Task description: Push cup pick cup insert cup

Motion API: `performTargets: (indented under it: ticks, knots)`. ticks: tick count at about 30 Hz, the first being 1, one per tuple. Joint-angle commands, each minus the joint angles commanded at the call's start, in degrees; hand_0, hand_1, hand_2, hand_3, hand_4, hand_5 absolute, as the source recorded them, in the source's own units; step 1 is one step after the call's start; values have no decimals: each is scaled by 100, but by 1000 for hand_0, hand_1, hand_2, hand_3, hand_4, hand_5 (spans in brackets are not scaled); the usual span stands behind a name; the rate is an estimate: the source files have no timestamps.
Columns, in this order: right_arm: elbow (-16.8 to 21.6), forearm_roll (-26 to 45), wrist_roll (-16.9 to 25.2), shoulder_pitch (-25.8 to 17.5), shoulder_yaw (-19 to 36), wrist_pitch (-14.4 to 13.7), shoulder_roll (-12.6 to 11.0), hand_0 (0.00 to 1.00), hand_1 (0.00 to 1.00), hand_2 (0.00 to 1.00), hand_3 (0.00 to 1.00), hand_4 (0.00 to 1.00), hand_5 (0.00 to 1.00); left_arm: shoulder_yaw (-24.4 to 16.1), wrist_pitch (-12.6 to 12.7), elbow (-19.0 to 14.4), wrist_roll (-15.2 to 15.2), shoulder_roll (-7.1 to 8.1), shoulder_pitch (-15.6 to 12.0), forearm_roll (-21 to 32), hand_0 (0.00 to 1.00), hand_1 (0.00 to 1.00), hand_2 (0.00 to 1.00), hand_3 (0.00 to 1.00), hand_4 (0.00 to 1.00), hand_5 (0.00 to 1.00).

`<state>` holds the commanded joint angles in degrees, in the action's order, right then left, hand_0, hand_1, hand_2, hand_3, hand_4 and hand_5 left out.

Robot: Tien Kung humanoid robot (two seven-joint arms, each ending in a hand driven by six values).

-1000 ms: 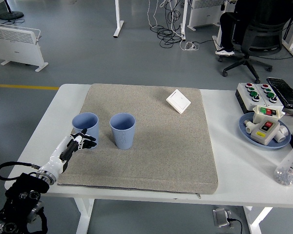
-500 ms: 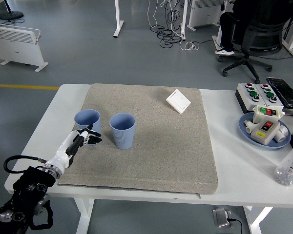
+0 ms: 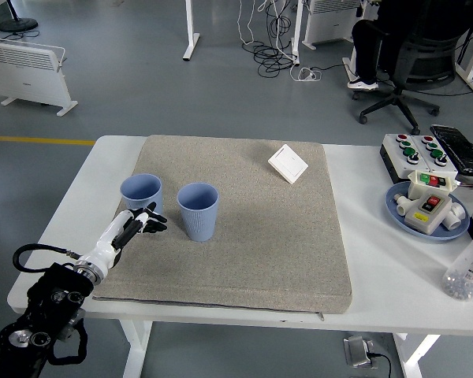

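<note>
Head view shows two pale blue cups standing upright on a grey mat (image 3: 244, 236) that covers most of the white table (image 3: 363, 228). The left cup (image 3: 140, 194) sits near the mat's left edge; the right cup (image 3: 198, 210) stands just beside it, with a narrow gap between them. The left hand (image 3: 140, 223) reaches in from the lower left corner and hovers at the near side of the left cup, fingers spread and holding nothing; from here I can't tell whether a fingertip touches the wall. No right arm shows anywhere.

Both cups look like thin, light plastic tumblers with ribbed sides. My guess is they weigh almost nothing, so a nudge low on the wall should slide one across the felt-like mat, while a push near the rim would likely tip it. The mat looks grippy, which adds to that tipping risk. For lifting, wrapping the fingers around the middle of the wall seems safest, and gently, since such a wall probably flexes. Nesting calls for a straight drop into the other cup's mouth.
</note>
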<state>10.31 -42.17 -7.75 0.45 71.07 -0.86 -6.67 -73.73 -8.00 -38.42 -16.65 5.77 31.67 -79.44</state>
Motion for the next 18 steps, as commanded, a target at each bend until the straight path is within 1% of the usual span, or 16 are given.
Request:
performTargets:
  ticks: [5,8,14,18]
  knots:
    - [0,-13,-5,-5,-11,-3,-1,758,638,670,560,72,494,-3,31,193,-72,-22,115,-36,766,587,512,486,623,998]
    - [0,-6,-5,-3,-17,-3,-1,758,638,670,560,72,491,25,38,244,-94,-19,152,-33,766,588,510,484,623,998]
    - [0,-3,-8,19,-42,-4,1,758,638,670,560,73,491,51,67,487,-183,-21,343,-24,766,587,509,483,618,998]
    - [0,-2,-10,26,-54,-5,0,758,638,670,560,73,491,59,94,592,-227,-30,450,-22,766,587,509,483,618,998]
